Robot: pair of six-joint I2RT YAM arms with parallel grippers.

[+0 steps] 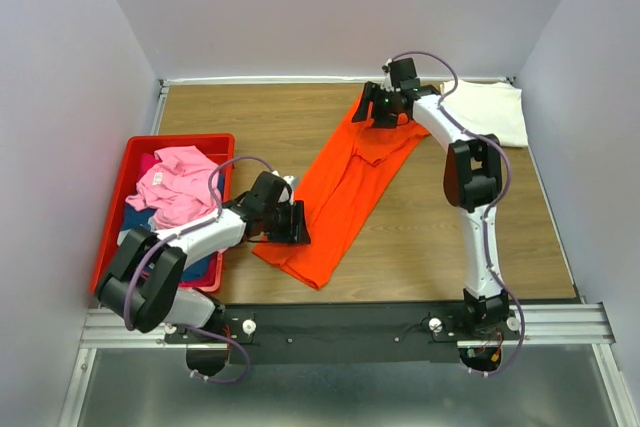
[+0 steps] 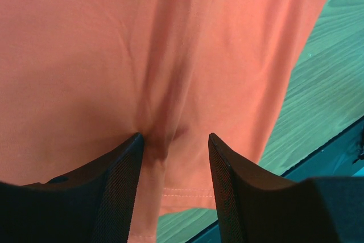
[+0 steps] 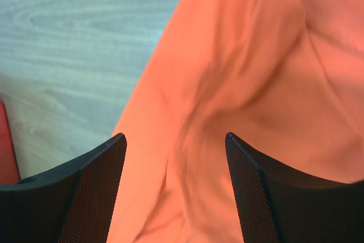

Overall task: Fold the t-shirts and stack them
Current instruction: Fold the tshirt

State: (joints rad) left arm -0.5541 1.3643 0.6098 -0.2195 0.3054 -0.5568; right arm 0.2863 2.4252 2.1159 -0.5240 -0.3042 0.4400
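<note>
A bright orange t-shirt (image 1: pixel 345 187) lies in a long diagonal strip across the wooden table, partly doubled over itself. My left gripper (image 1: pixel 297 222) sits at its near left edge, open, fingertips resting on the cloth with a wrinkle and the hem between them (image 2: pixel 174 138). My right gripper (image 1: pixel 378 112) is over the shirt's far end, jaws wide open above rumpled orange cloth (image 3: pixel 175 138), holding nothing. A cream-white t-shirt (image 1: pixel 492 112) lies folded at the back right corner. A pink t-shirt (image 1: pixel 180 182) and a dark blue one (image 1: pixel 140 219) are heaped in the bin.
The red plastic bin (image 1: pixel 180 139) stands at the table's left edge beside my left arm. Grey walls close in the back and both sides. A metal rail (image 1: pixel 350 322) runs along the near edge. Bare wood (image 1: pixel 260 117) shows left of the orange shirt.
</note>
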